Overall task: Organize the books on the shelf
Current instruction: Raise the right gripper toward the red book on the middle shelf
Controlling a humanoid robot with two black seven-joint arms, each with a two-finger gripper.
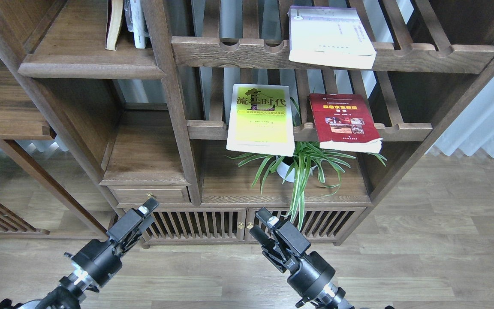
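Observation:
Three books lie flat on the slatted racks. The yellow-green book [260, 118] and the dark red book [343, 122] overhang the middle rack's front rail. The white book with a lilac edge [330, 36] overhangs the upper rack's rail. The solid plank shelf [88, 68] with a moulded lip is at the upper left. My left gripper [142, 216] is low, in front of the cabinet doors, and its fingers cannot be told apart. My right gripper [260, 225] is low at the centre, open and empty. Both are far below the books.
A few upright books [127, 21] stand at the back right of the plank shelf. A potted spider plant [298, 165] sits under the middle rack. A small drawer with a brass knob [149, 196] is below left. Slatted cabinet doors [212, 223] are behind the grippers, and wood floor is below.

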